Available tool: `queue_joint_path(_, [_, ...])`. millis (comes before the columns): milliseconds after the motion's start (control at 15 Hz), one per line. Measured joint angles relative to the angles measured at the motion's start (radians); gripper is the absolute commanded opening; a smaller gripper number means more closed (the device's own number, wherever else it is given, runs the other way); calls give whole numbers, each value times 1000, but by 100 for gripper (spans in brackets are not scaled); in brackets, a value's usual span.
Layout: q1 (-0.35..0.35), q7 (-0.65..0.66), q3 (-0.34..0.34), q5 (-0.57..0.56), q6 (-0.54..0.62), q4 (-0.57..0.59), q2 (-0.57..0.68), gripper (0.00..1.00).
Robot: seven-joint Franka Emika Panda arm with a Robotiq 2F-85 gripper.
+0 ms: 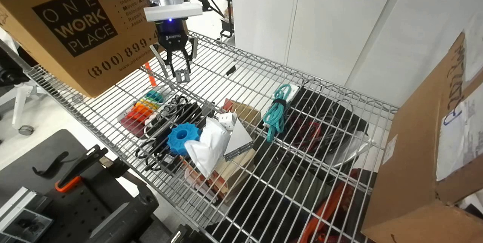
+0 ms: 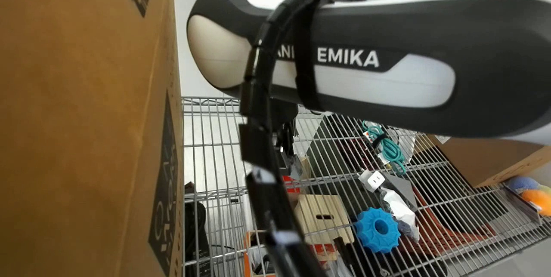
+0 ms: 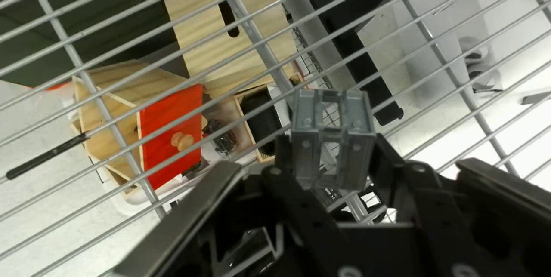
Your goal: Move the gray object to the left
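Mid-frame in an exterior view, there's the gray wedge (image 1: 238,140), likely not our target, lying on the wire surface (image 1: 256,59)! Farther, upper left, the hand (image 1: 182,76): partly closed, holding a small gray block. Leftward move finished? Can't tell; if not, shift and release remain.

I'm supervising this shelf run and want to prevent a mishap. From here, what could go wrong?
The gripper looks partly closed on a small gray block; lowered that way, it might shove the flat gray piece.
The white outlet cube and white pouch crowd that piece and may get dragged along.
Reaching too low could catch the gripper in the gaps of the wire shelf.
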Motion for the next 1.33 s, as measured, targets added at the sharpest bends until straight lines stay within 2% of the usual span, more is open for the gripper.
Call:
queue_joint_path(600, [36,-225,6,-20,6,-13,35,22])
queue_joint_path(667, [35,-246,6,-20,7,-13,35,72])
queue_joint_path(733, [35,-264,6,-20,7,-13,35,73])
queue_joint_path(1000, [34,-287,6,-20,6,-14,35,99])
queue_joint_path(1333, [33,-295,6,-20,4,-11,31,100])
